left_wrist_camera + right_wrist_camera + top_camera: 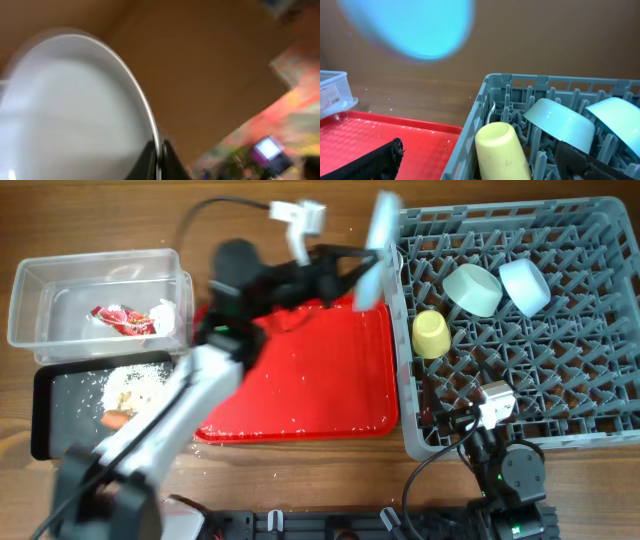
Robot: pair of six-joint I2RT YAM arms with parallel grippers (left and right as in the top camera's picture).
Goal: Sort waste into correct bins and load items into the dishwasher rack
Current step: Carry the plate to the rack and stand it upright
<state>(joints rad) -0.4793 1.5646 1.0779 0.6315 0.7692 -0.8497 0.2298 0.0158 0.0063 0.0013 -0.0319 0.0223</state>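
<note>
My left gripper [360, 265] is shut on the rim of the pale blue plate [378, 242] and holds it on edge above the left wall of the grey dishwasher rack [600, 435]. The left wrist view shows the jaws [159, 156] pinching the plate [65, 110]. In the rack lie a mint green bowl [472, 288], a light blue bowl [524, 285] and a yellow cup [431, 333]. My right gripper [492, 406] is open and empty at the rack's front edge, its fingers [482, 160] spread wide with the cup [502, 150] beyond them. The white spoon is in the rack by its left wall.
The clear tub [60, 280] holds the red-and-white wrapper [120, 318] and the tissue wad [164, 312]. The black tray [55, 415] holds crumbs [135, 383] and the carrot [117, 419]. The red tray [310, 380] lies between the bins and the rack.
</note>
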